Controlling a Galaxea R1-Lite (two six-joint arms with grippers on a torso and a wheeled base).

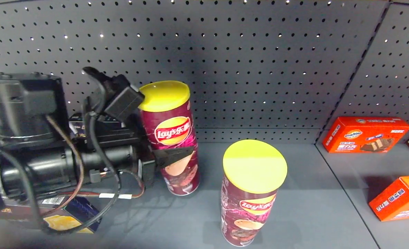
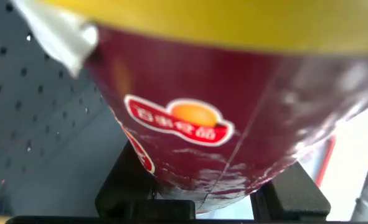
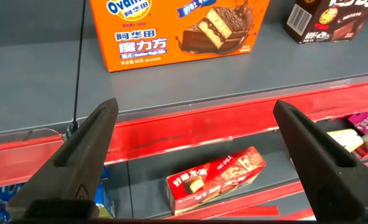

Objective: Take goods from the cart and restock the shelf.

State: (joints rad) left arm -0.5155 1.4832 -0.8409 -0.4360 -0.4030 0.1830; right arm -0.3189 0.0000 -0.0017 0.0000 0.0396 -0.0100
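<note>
The left gripper (image 1: 170,154) is pinching a maroon chip can with a yellow lid (image 1: 171,131) about halfway up. The can is upright towards the back left of the shelf (image 1: 311,207). Whether the shelf bears its weight is unclear. The right gripper (image 3: 196,109) hangs spread, holding nothing, before a lower shelf tier carrying a red box (image 3: 177,31).

The can is tall and narrow. If the fingers let go unevenly, or drag on it as they pull away, it would likely topple. A second chip can (image 1: 249,207) stands near, closer to the front edge, and a falling can or a swinging wrist could knock it off.

There is open room to the right of both cans and along the pegboard back (image 1: 260,69). The front left corner is cramped by a blue box (image 1: 73,218) under the arm.
</note>
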